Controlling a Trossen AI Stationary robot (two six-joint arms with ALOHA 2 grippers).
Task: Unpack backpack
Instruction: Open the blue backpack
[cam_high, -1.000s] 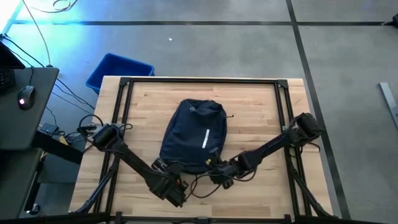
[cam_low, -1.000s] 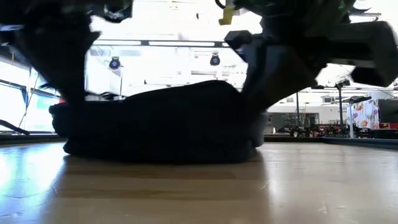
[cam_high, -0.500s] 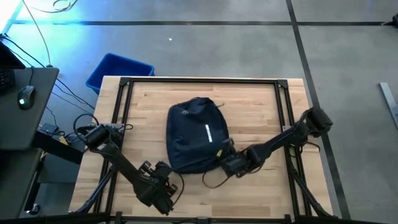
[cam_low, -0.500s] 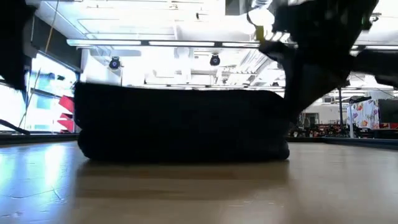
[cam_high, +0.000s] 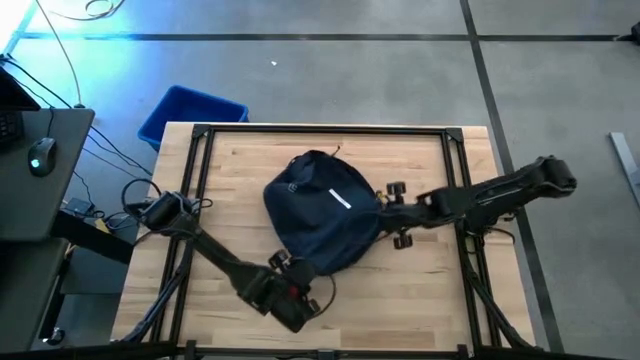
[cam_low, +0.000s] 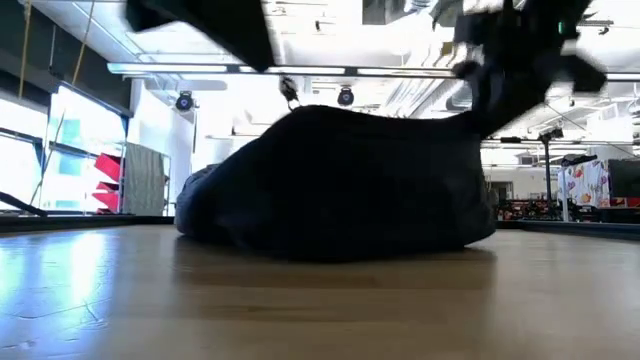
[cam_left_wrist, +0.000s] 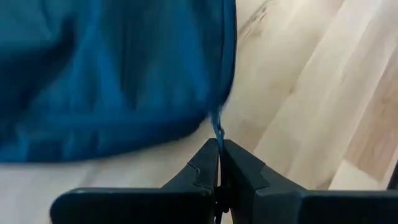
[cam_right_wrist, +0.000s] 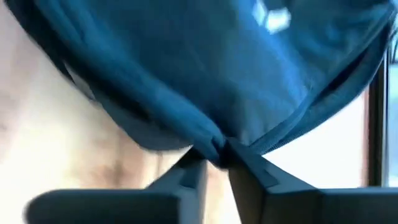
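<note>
Getting even, bright daylight across the pale wooden table (cam_high: 420, 290) in the high view, with a blue glare spilling over the floor at far left. Silhouetting the backpack (cam_low: 340, 180) against glowing ceiling lights and left windows in the low view, sheen lying on the near boards. Smearing with motion blur in both wrist views, fabric soft and unfocused

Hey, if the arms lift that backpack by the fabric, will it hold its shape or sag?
Probably sag: the backpack is soft and bunches where the right gripper pinches it. It looks slumped on the table, so likely floppy, unlikely to roll.
</note>
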